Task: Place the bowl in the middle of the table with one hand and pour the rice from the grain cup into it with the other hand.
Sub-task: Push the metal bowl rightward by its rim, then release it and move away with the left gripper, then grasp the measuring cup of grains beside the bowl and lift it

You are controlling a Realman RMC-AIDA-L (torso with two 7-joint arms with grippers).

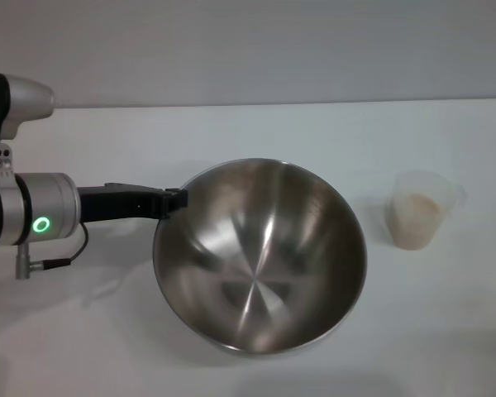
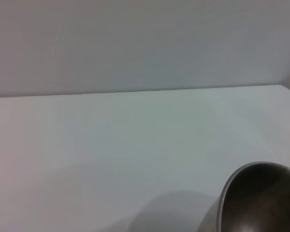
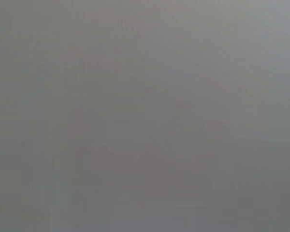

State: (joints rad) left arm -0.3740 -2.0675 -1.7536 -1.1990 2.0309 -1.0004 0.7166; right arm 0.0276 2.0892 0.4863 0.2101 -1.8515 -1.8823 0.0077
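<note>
The jaws of your left gripper (image 1: pixel 178 199) are clamped on the rim of the large, shiny stainless-steel mixing bowl (image 1: pixel 260 256), at its left edge. The bowl sits near the middle of the plain white tabletop (image 1: pixel 231 132), nearest you, tilted with its inside facing the head camera. Well apart to its right stands the small translucent plastic grain cup (image 1: pixel 419 207), upright, holding a pale cream mass of rice (image 1: pixel 413 217). The right gripper is out of sight.

The left arm (image 1: pixel 33 217) is a silver cylinder with a glowing green ring, thin cable and black end effector (image 1: pixel 175 199).
</note>
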